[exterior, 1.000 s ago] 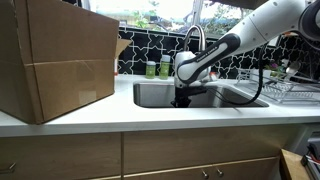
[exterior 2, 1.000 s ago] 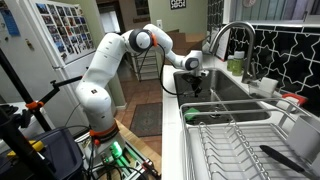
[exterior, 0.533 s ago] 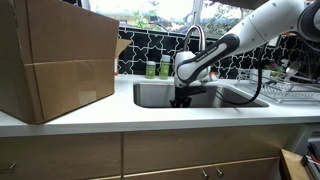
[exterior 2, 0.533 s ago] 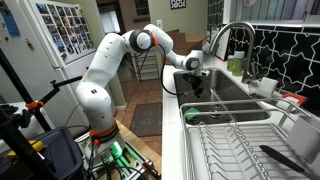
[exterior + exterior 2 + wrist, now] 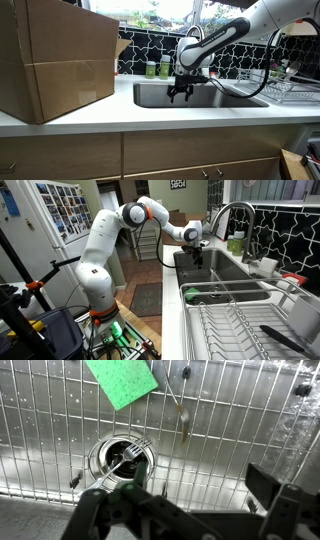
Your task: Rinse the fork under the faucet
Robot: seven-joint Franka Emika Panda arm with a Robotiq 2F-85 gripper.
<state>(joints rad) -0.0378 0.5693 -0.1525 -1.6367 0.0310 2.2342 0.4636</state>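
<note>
In the wrist view the fork (image 5: 134, 453) lies on the sink's wire grid over the round drain (image 5: 118, 460), tines up and to the right. My gripper (image 5: 180, 500) hangs above it, open, with nothing between its fingers. In both exterior views the gripper (image 5: 180, 94) (image 5: 198, 260) sits at the sink's rim height, jaws pointing down into the basin. The faucet (image 5: 193, 38) (image 5: 231, 216) arches over the sink just behind the gripper. No water stream is visible.
A green sponge (image 5: 122, 380) and a spoon-like utensil (image 5: 183, 415) lie on the sink grid beyond the fork. A large cardboard box (image 5: 55, 60) fills the counter beside the sink. Green bottles (image 5: 158, 68) stand by the faucet. A dish rack (image 5: 240, 325) sits on the other side.
The gripper has opened from shut and risen out of the basin to rim height. The fork has been let go and now rests over the drain.
</note>
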